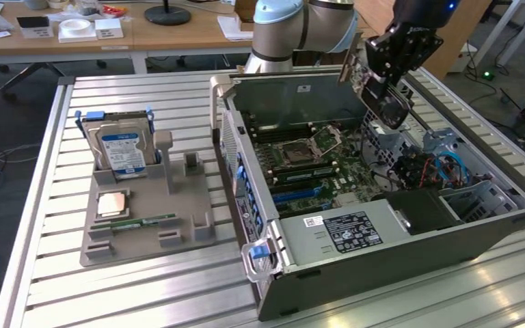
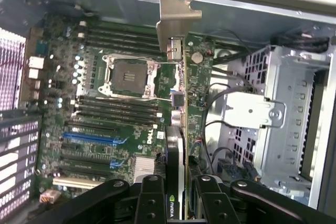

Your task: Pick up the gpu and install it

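Half the job looks done — the gpu is picked up and off the table, but not yet seated. Nearest the wrist camera, the gripper is clamped partway closed on the card's cooler end, its fingers pressing on either face. The card runs edge-on away from them to its silver bracket. Beyond it lies the motherboard with its blue slots (this card sits in none of them). In the exterior view the card hangs tilted above the open computer case, clear of the board — installing is what remains.
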